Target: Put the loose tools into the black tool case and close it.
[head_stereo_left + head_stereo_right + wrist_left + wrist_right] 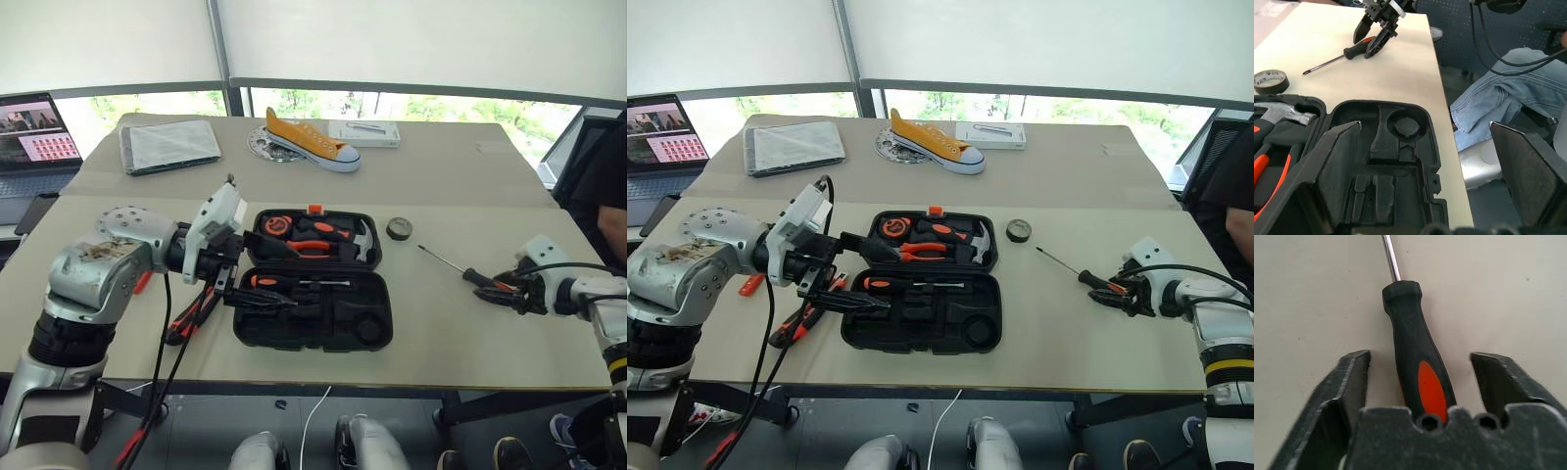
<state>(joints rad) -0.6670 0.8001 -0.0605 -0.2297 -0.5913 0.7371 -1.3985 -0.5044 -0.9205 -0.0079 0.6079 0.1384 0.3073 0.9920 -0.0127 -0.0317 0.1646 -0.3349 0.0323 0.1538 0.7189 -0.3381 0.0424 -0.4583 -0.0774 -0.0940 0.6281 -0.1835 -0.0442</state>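
The black tool case (294, 345) lies open at the table's middle. Its back half holds a hammer (1283, 115), pliers and a tape measure; a black-and-orange screwdriver (294, 283) lies in the front half. My left gripper (269, 272) hovers open over the case's left end with nothing in it. To the right, a second screwdriver (460, 269) lies on the table; my right gripper (1420, 377) is open, its fingers either side of the handle (1415, 342) with gaps. A black tape roll (399, 228) sits by the case's back right corner. More orange-black tools (803, 318) lie left of the case.
At the back stand a laptop (34, 137), a grey folder (168, 145), an orange shoe (309, 140) and a white box (364, 132). A person sits past the table's right edge, their jeans leg (1498, 98) close to it. Cables hang from my left arm.
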